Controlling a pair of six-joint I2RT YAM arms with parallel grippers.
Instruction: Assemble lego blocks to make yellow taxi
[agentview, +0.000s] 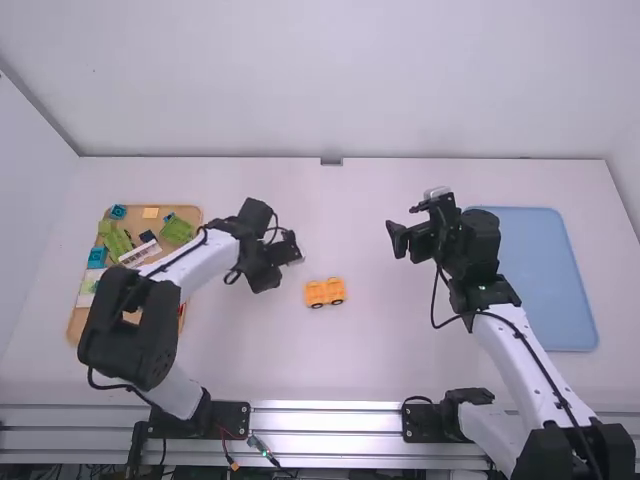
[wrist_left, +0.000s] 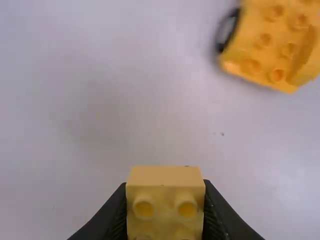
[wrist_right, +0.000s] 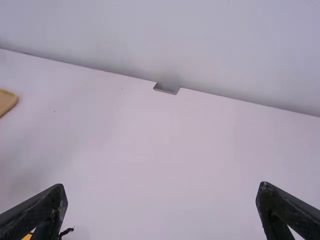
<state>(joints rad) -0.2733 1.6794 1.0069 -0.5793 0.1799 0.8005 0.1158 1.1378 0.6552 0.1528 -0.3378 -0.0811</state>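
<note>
In the high view my left gripper is up and to the left of the orange-yellow car base, which lies on the table. The left wrist view has my left gripper shut on a yellow block with studs, apart from the studded car base with a black wheel at its side. My right gripper is above the table, right of the car base and farther back; in the right wrist view the right gripper stands open, nothing between its fingers.
A wooden tray with green blocks and blue blocks lies at the left, partly under the left arm. A blue tray lies at the right beside the right arm. A small grey bracket sits at the far edge.
</note>
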